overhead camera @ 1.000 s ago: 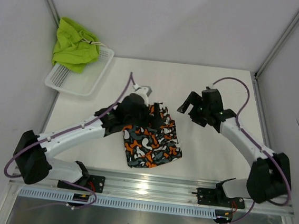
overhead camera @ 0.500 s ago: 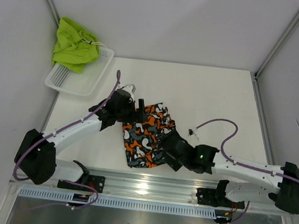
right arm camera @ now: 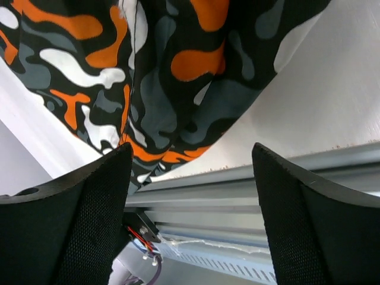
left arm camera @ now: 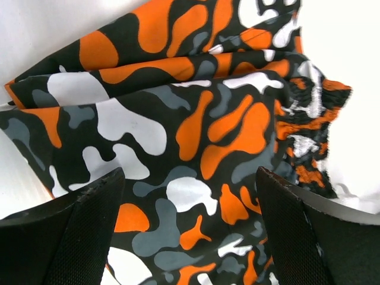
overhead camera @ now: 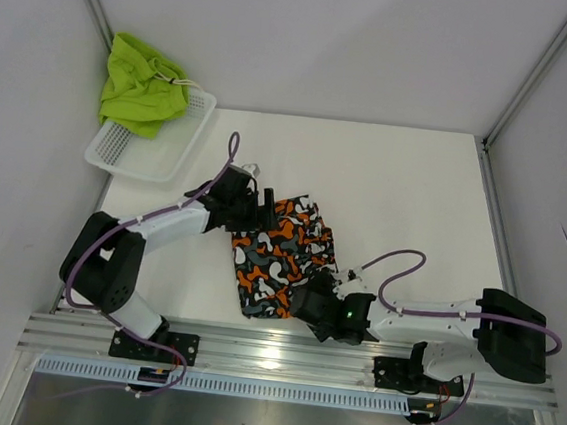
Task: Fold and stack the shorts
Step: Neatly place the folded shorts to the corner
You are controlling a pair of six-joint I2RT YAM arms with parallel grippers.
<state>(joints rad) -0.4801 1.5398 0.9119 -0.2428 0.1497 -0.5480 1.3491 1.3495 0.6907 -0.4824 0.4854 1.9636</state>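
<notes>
While the soft orange, black, grey and white camo-print shorts (overhead camera: 284, 258) lie rumpled and partly folded on the white tabletop (overhead camera: 406, 194), left of centre and close to its near edge, the plain lime-green shorts (overhead camera: 143, 84) with a white drawstring sit heaped in the far left corner. The green pair spills over the far end of a white plastic mesh basket (overhead camera: 148, 154), well apart from the camo pair.

At the far left corner of the camo-print shorts (left arm camera: 196, 136), away from the gathered waistband, the left gripper (overhead camera: 264, 209) is lowered over the cloth. In its wrist view the jaws of the left gripper (left arm camera: 189, 178) stand wide apart, with printed fabric filling the gap between them and nothing pinched.

At the near right corner, the right gripper (overhead camera: 305, 303) comes in low from the right, just beside the hem. Its wrist view shows the right gripper (right arm camera: 191, 151) with its jaws also spread wide and the lower edge of the camo-print shorts (right arm camera: 178, 65) hanging just beyond them. Whether either fingertip actually touches the cloth is hard to tell from this angle, but no fabric is gripped.

Just near of that hem runs the silver aluminium rail (overhead camera: 290, 349) carrying both arm bases.
</notes>
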